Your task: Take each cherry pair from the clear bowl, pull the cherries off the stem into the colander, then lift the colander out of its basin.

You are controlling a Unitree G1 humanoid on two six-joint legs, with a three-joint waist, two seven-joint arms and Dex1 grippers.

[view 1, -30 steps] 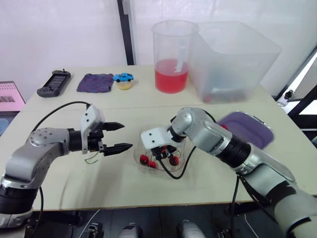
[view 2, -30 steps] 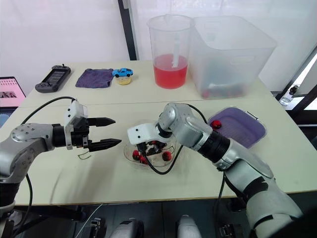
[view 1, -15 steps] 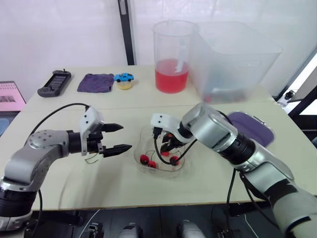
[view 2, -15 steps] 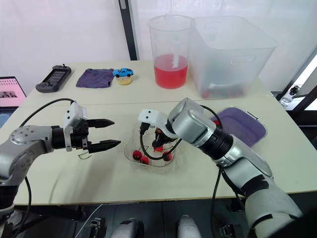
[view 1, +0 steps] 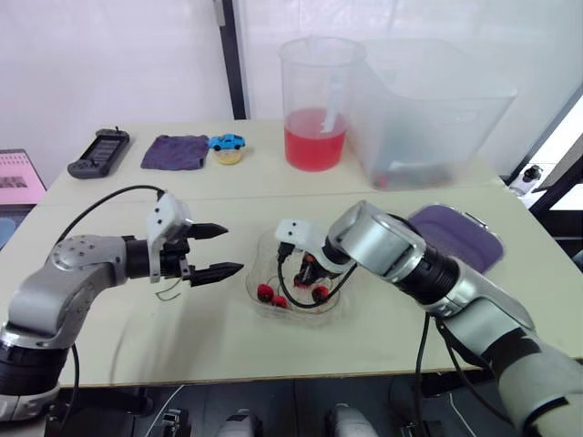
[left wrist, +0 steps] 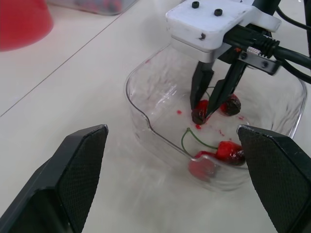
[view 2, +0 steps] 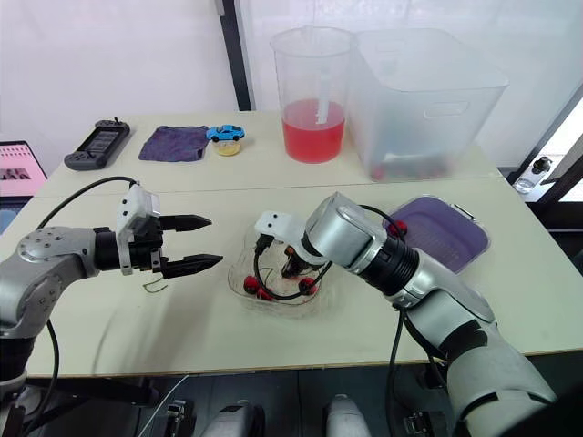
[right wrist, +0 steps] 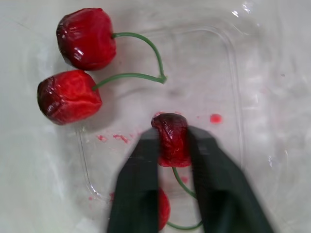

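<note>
- Black fingers of the right claw (right wrist: 172, 145) pinched one dark red cherry (right wrist: 170, 133) low inside the bowl (left wrist: 146, 121). Its green stem curved away beneath the fingers toward a partner cherry, probably joined to it, though that one was half hidden.
- This looked like the pick-up step. The hold sat on the fruit, not the stem, so a gentle squeeze and a slow, straight lift would keep the soft flesh from bursting and the partner from snagging on the wall.
- A second pair (right wrist: 70, 94) lay near, apart from the fingers; rising clear of it would avoid dragging it along.
- The left claw (view 1: 232, 248) hung spread wide beside the bowl, well placed to take the stem for the pull. A bare stem (view 1: 167, 293) lay on the table under it.
- The purple colander (view 2: 437, 232) sat beyond the bowl on the right arm's side, so the pull belonged over there.
- No brand or label could be read on the jug (view 1: 316, 100) or tub (view 1: 428, 109), and the print on the pink card (view 1: 18, 177) was too small.
</note>
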